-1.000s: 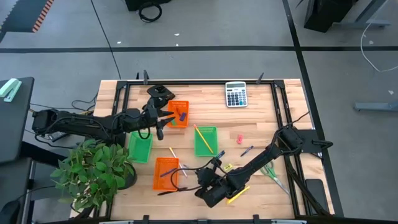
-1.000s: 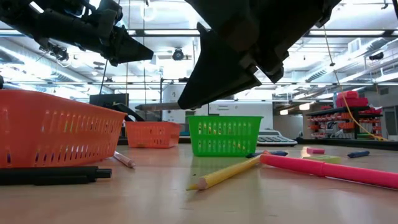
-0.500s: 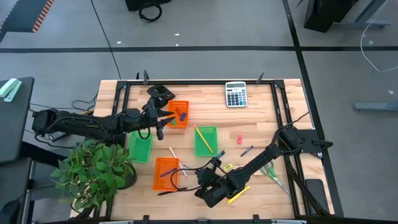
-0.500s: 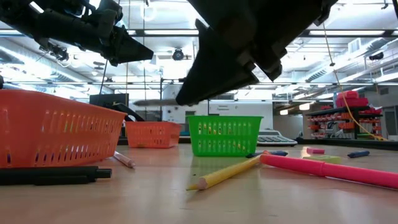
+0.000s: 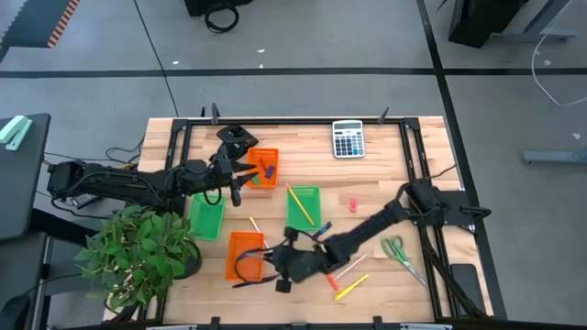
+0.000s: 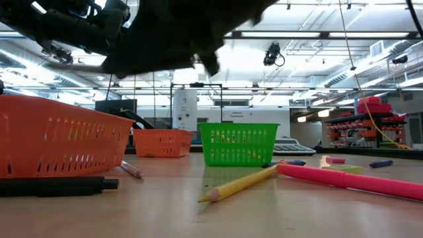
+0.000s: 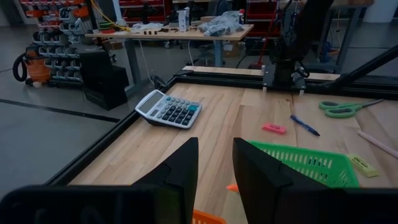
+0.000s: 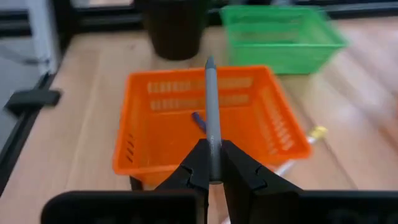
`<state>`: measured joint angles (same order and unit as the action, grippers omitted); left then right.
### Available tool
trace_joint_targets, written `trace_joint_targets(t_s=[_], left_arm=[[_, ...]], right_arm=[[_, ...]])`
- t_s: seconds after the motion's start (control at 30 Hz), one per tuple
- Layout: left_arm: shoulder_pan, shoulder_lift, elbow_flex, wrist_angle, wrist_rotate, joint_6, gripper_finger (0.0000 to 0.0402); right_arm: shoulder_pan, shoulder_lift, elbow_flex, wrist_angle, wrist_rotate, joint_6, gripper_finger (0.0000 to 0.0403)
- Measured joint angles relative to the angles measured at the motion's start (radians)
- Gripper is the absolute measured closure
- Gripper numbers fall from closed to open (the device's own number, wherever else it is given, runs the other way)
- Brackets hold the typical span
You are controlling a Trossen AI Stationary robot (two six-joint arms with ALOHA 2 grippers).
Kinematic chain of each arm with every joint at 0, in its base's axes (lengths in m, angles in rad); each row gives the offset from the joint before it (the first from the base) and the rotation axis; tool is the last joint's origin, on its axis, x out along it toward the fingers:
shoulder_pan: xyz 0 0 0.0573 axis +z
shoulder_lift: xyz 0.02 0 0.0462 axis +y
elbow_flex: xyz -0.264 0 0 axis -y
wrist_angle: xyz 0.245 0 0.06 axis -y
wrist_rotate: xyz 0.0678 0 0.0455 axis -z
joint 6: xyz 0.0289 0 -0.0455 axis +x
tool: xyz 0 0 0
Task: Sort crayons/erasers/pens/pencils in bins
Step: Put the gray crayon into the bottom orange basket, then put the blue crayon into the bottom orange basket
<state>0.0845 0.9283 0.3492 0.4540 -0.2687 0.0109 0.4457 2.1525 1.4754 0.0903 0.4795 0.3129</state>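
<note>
My right gripper (image 8: 213, 180) is shut on a slim grey pen (image 8: 211, 112) and hangs by the right side of the near orange bin (image 5: 245, 255), which holds a blue pen (image 8: 198, 121). In the low view the held pen (image 6: 82, 66) sticks out level under the dark arm. My left gripper (image 5: 235, 181) is open and empty beside the far orange bin (image 5: 263, 168), which holds a blue eraser (image 5: 270, 170). One green bin (image 5: 304, 207) holds a yellow pencil. Another green bin (image 5: 207, 216) stands to the left. My right gripper pinches the grey pen near one end (image 8: 213, 163) between its two fingers. The pen runs on along the fingers and out past their tips, about level. It is lifted clear, and its free end (image 8: 209, 62) reaches over the near orange bin.
On the table lie a pink pen (image 5: 347, 269), a yellow pencil (image 5: 351, 287), a black pen (image 5: 246, 284), a pale pencil (image 5: 255, 225), green scissors (image 5: 399, 249), a blue pen (image 5: 364, 222) and a pink eraser (image 5: 352, 203). A calculator (image 5: 348, 138) lies at the far edge and a plant (image 5: 138, 252) stands at the left.
My right gripper has gone up and toward the table's left edge with the grey pen, from above the yellow pencil to the near orange bin. Part of the pink pen now lies uncovered in the high view.
</note>
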Motion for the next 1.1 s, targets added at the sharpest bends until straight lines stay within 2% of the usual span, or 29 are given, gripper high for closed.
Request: trace_joint_targets(t_s=[0.2, 0.37, 0.53, 0.67, 0.83, 1.1], left_arm=[[0.000, 0.000, 0.000, 0.002, 0.000, 0.000, 0.0294], [0.000, 0.000, 0.000, 0.002, 0.000, 0.001, 0.0294], [0.002, 0.000, 0.000, 0.003, 0.000, 0.010, 0.0294], [0.002, 0.000, 0.000, 0.007, 0.000, 0.033, 0.0294], [0.013, 0.000, 0.000, 0.007, 0.000, 0.036, 0.0294], [0.020, 0.000, 0.000, 0.008, 0.000, 0.037, 0.0294]], right_arm=[[-0.079, 0.000, 0.000, 0.014, -0.276, -0.159, 0.0372], [-0.127, 0.000, 0.000, 0.058, -0.379, -0.275, 0.0372], [-0.171, 0.000, 0.000, 0.056, -0.495, -0.323, 0.0372], [-0.187, 0.000, 0.018, 0.017, -0.536, -0.382, 0.0372], [-0.202, 0.000, 0.030, -0.017, -0.538, -0.431, 0.0368], [-0.220, 0.000, 0.030, -0.015, -0.551, -0.448, 0.0329]])
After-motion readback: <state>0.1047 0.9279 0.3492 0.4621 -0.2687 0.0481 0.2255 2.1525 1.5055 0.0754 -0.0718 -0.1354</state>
